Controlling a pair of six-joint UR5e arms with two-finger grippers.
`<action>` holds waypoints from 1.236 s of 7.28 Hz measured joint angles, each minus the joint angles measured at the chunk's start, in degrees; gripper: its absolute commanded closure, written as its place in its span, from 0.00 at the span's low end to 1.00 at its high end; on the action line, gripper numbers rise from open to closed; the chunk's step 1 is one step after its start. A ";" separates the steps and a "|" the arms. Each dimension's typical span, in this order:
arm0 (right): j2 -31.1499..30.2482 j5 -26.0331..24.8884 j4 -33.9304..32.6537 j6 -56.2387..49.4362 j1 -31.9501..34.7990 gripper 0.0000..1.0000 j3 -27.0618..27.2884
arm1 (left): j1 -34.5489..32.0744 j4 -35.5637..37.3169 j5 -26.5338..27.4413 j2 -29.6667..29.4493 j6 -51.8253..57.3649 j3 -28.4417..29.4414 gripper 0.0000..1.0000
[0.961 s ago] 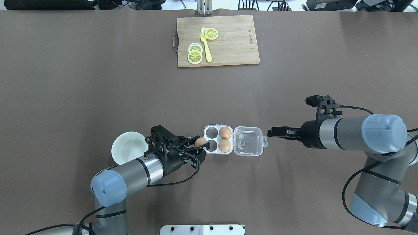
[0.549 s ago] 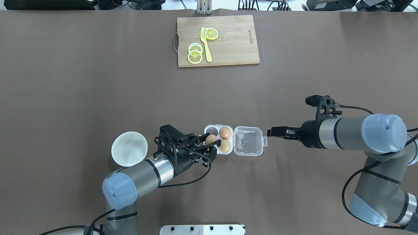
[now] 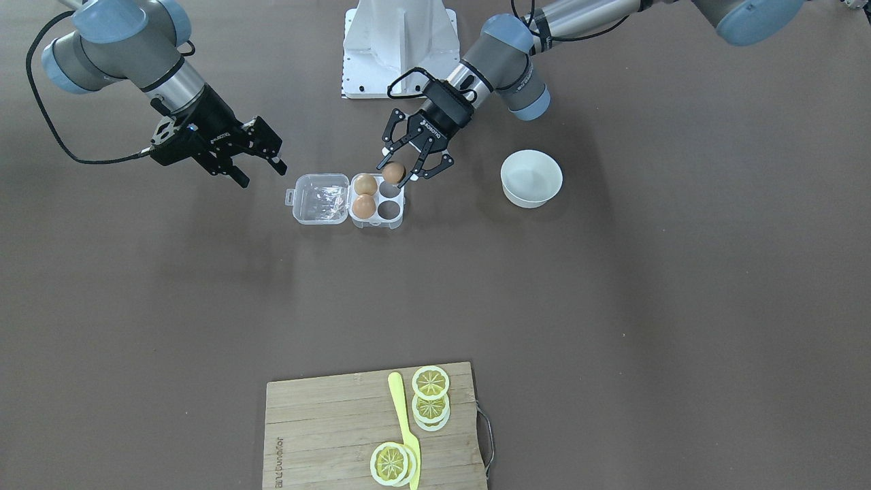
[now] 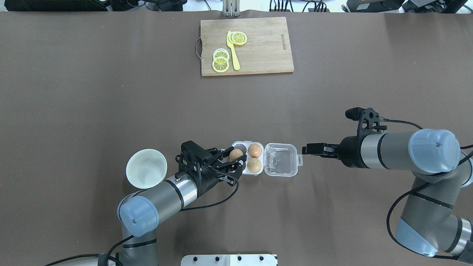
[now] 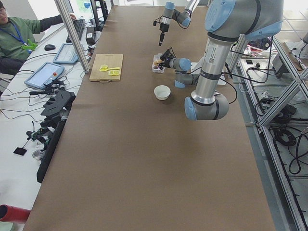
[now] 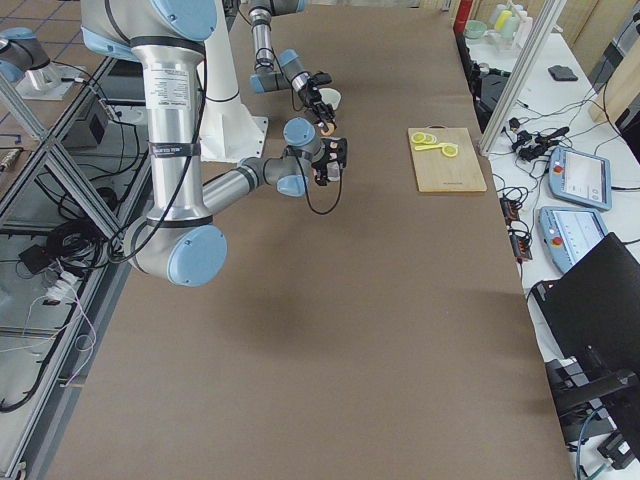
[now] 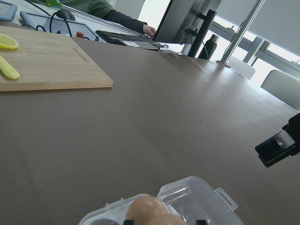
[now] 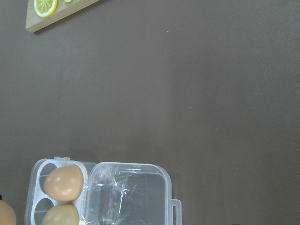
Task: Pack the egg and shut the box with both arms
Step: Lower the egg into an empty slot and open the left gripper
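One egg point(image 3: 393, 172) in left hand point(image 3: 397, 169), over box point(image 3: 389, 210)

clear glossy plastic box point(image 4: 281, 159), matt wooden board point(image 4: 266, 55)

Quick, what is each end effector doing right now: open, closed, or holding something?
Left end effector: closed, holding an egg.
Right end effector: open, holding nothing.

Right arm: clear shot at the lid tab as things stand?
Likely yes. The right gripper hangs, jaws open, just outboard of the lid tab with nothing between them. The left gripper, holding the egg, is over the opposite side of the box.
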 measured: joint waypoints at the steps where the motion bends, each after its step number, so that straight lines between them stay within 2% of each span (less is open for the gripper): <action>1: 0.00 -0.01 0.00 0.00 -0.03 0.11 0.00 | 0.03 0.07 0.31 -0.18 0.12 0.77 1.00; 4: 0.04 -0.01 0.00 0.00 -0.06 0.11 0.00 | 0.08 0.14 1.92 -1.71 0.19 3.13 1.00; 9: 0.08 -0.01 0.00 0.00 -0.04 0.10 0.00 | 0.99 -0.28 2.15 -1.99 0.11 3.68 1.00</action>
